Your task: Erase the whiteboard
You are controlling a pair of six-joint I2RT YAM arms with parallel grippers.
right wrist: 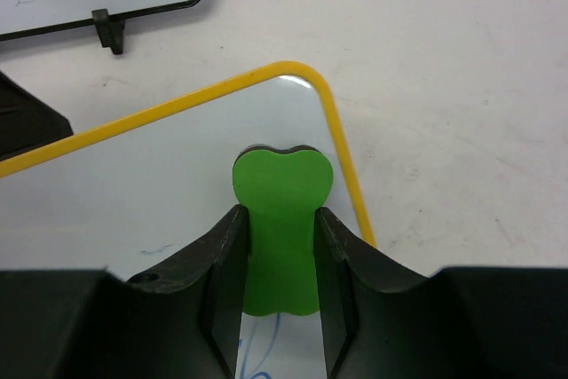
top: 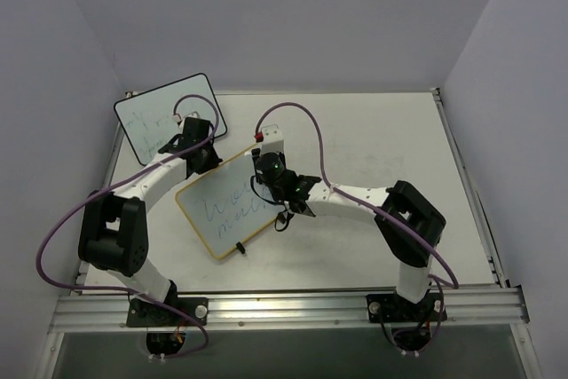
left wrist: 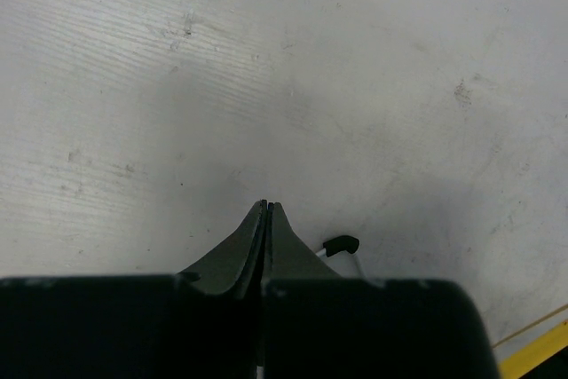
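Lying at the far left of the table (top: 373,139), the black-framed board (top: 164,122) is playing no part in this job. Near it, the left gripper (left wrist: 267,210) is hovering over bare tabletop with its jaws pressed flat together on nothing. A strip of yellow frame is only peeking in at the lower right corner of its wrist view, so the board is sitting off to that side, apart from the fingers.

In the middle, the whiteboard (top: 232,210) is resting flat and turned at an angle, with handwriting covering part of its face. It is looking like a thin, light, stiff panel with a slick surface, so it is likely to skate under a wiping stroke. Pinning it at the frame or a bare corner, rather than on the writing, is probably the safest hold.

To the right, the right gripper (right wrist: 280,219) is clamping a green eraser (right wrist: 282,179) between its fingers, the rounded end sticking out past the tips. The eraser is hanging over the board's rounded far right corner, just inside the yellow rim. Whether it is touching the surface I cannot tell.
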